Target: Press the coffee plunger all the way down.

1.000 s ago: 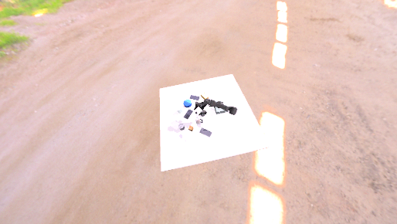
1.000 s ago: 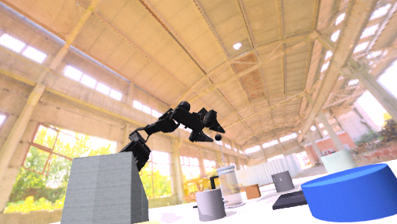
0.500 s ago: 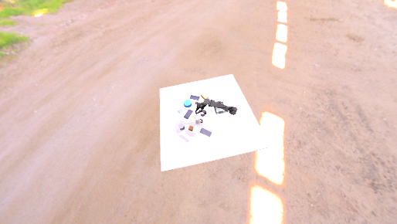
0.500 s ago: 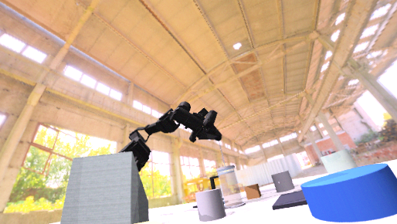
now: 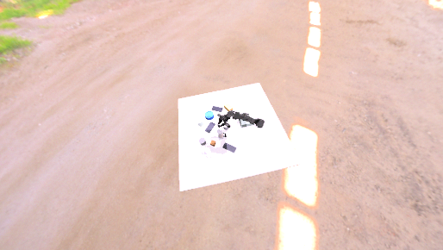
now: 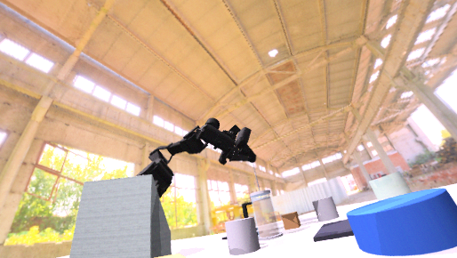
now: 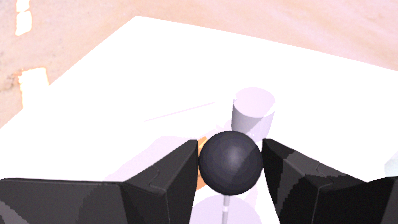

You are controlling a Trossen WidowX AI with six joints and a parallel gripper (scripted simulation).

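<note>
Around the clear glass coffee press (image 6: 266,213) on the white square table top (image 5: 258,155): a pale grey cylinder (image 6: 242,235) just in front, a small brown box (image 6: 291,220) and a second grey cylinder (image 6: 325,208) to its right, a flat dark slab (image 6: 334,229) and a big blue disc (image 6: 406,226) nearer the exterior camera, a tall grey block (image 6: 120,217) well left. The cluster sits near the table's middle, with bare white margin out to every edge. The black parallel-jaw gripper (image 7: 230,162) is clamped on the press's dark round plunger knob (image 7: 231,162), which stands high above the press on its thin rod (image 7: 226,209), both fingers touching its sides.
</note>
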